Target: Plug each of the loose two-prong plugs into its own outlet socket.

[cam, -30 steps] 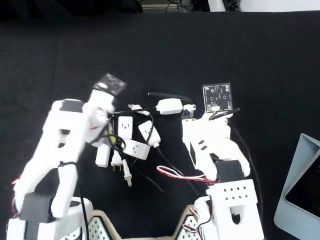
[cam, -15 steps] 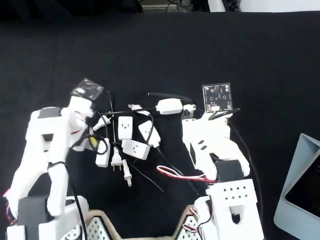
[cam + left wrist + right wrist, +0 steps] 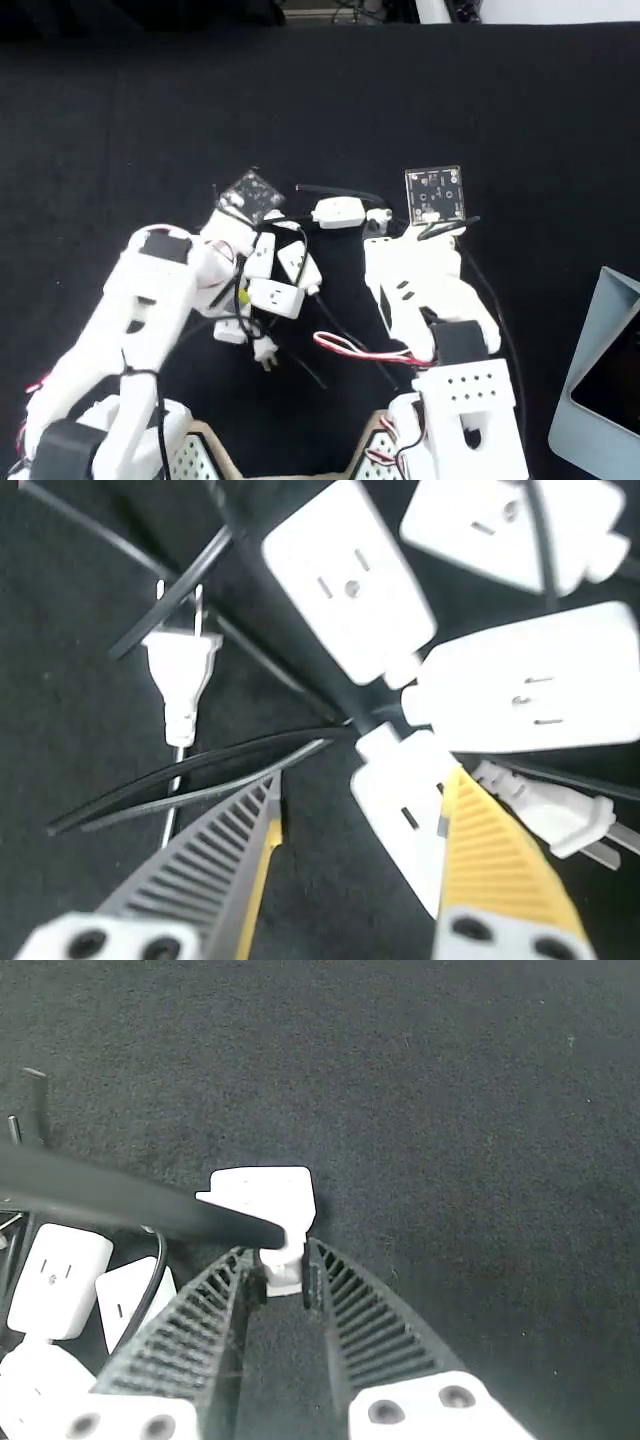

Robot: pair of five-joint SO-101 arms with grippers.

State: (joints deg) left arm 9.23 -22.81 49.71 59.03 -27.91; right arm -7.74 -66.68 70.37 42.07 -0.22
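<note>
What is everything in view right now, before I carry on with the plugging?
outlet sockets: four, white, clustered on the cloth under the left arm.
two-prong plugs: at least three, white, loose beside the sockets, prongs bare.
further outlet socket: one, white, apart from the cluster.
cords: several, black, among the sockets.
cloth: one, black, over the table.
container: one, grey-blue, right edge of the high view.
left hand: open, above one socket.
right hand: shut on a white plug at the further socket's end.
</note>
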